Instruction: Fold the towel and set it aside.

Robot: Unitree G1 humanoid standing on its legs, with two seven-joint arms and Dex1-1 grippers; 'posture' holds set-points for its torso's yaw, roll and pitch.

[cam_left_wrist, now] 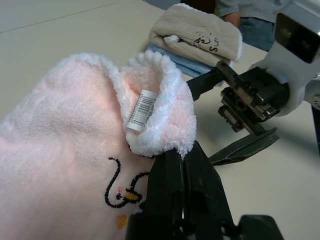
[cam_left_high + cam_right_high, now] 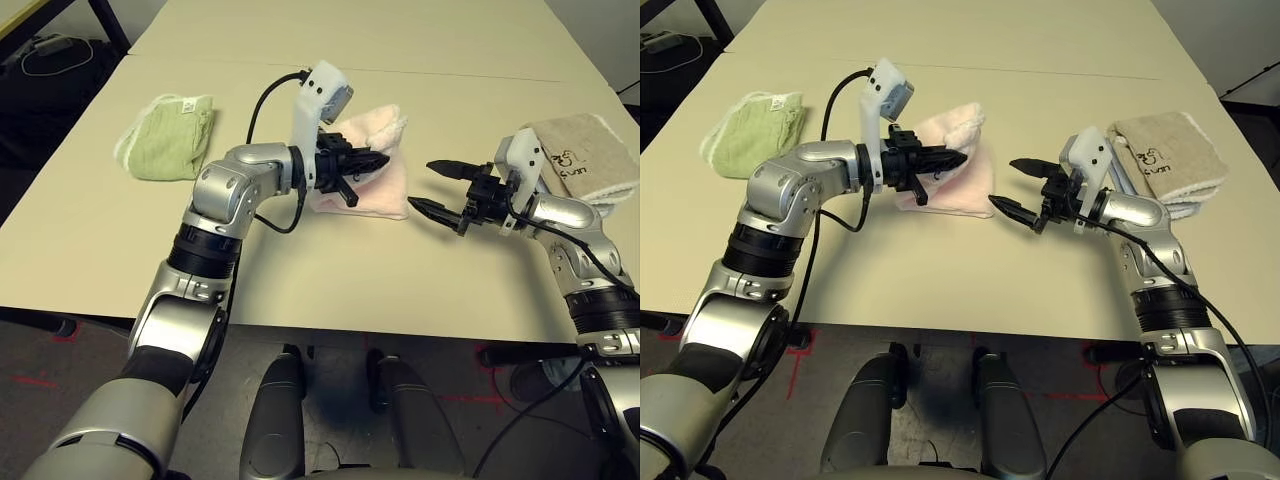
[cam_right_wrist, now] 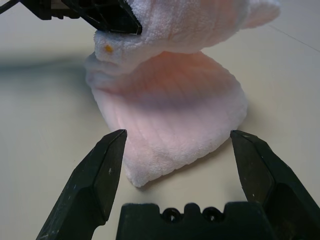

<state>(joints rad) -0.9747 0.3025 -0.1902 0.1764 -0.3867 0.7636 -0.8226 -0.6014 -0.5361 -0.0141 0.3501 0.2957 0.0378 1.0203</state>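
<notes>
Fingers of the left gripper (image 1: 183, 157) are pressed together on a bunched edge of the pink towel (image 2: 385, 190), next to its white label (image 1: 142, 110); those of the right gripper (image 3: 179, 132) are spread wide with nothing between them. The towel is in the middle of the table (image 2: 290, 290), partly lifted, its lower layer resting on the surface. To its left lies the green towel (image 2: 168, 140); to the right, beyond the right gripper, the beige towel (image 2: 1168, 158) sits on blue cloth (image 1: 185, 63).

The left grip takes in only a small bunch near the edge, so a quick pull could let the terry slip out and drop crooked. If the right gripper closes too high, it could meet the left fingertips rather than fabric. Dragging the loose lower layer could ruck it, leaving a skewed fold. Carrying the towel aside too low could disturb a neighbouring towel.
</notes>
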